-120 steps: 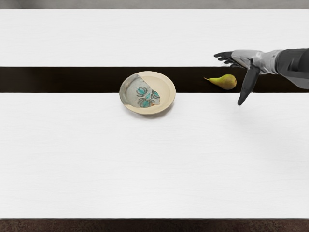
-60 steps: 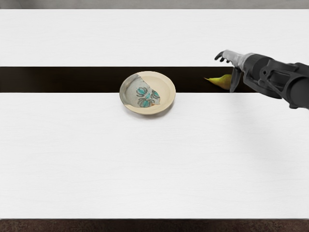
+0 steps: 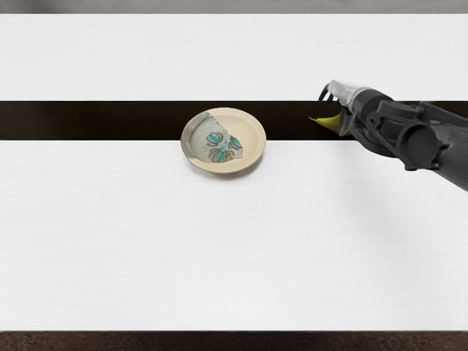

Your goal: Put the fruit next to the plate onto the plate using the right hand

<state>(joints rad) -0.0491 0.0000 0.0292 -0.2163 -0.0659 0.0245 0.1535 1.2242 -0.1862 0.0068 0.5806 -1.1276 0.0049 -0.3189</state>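
Where the pear (image 3: 330, 121) is lying: half hiding behind the right robot hand (image 3: 342, 96), away from the plate (image 3: 257, 135).
Grip: cannot tell.

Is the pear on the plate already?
No, the pear lies on the dark strip to the right of the plate, apart from it and mostly hidden by the right hand.

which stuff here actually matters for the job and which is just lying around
Part of the job:
pear, mostly hidden behind the hand
plate
right hand

Not part of it:
white table
dark strip across the table
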